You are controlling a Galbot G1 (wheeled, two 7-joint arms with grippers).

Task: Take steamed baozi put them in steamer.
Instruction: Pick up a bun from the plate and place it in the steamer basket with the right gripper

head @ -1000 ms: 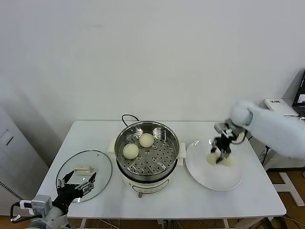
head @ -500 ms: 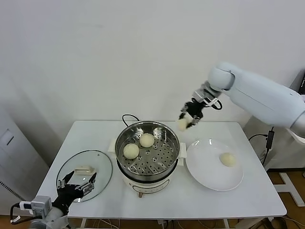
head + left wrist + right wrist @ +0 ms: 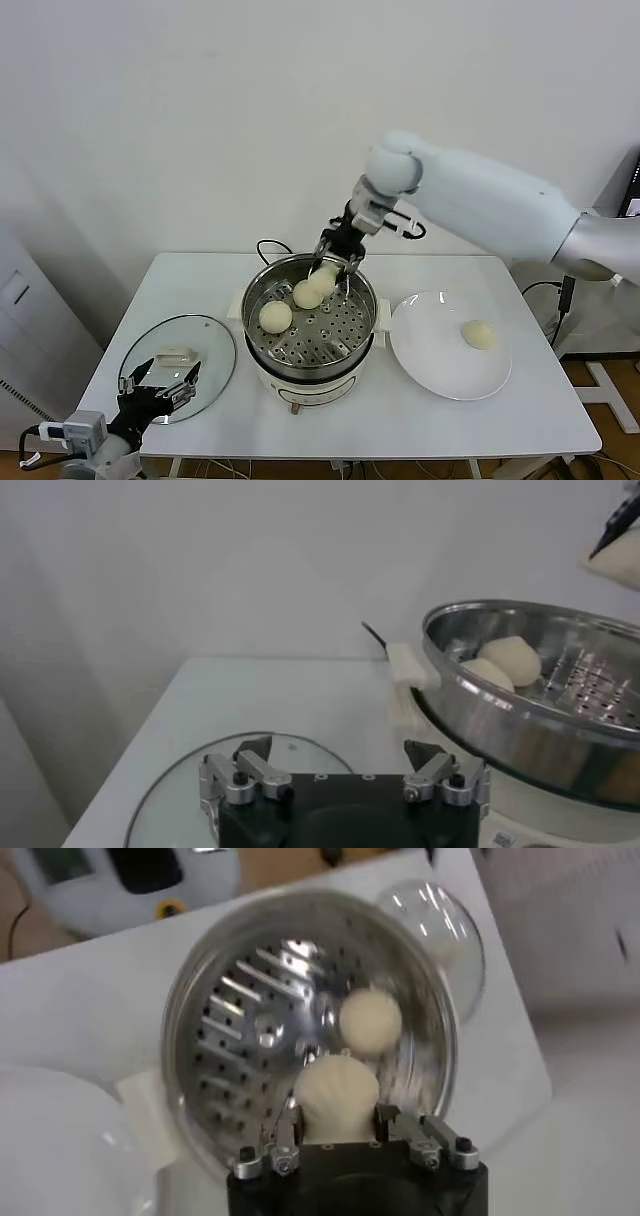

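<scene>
- Since a second ago the right gripper has swung from over the plate to above the steamer, carrying a bun; the plate went from two buns to one.
- Right gripper is clenched on that bun, the fingers pinching it from both sides so it hangs below the jaws, over the far part of the tray.
- Held high, likely to clear the steamer rim before lowering; not yet released.
- Two buns already sit on the tray: one at far centre, just beside or touching the carried one in the head view, and one to the near left.
- Judgement: the drop spot needs to be the bare right or near side of the tray, or the carried bun lands on the far one.
- Last bun lies on the right part of the plate, well apart from the steamer.
- Glass lid lies flat on the table left of the steamer, out of the way.
- Black cord loops behind the steamer, not in the path.
- Left gripper parked at the near left over the lid, jaws spread wide, nothing in them.
</scene>
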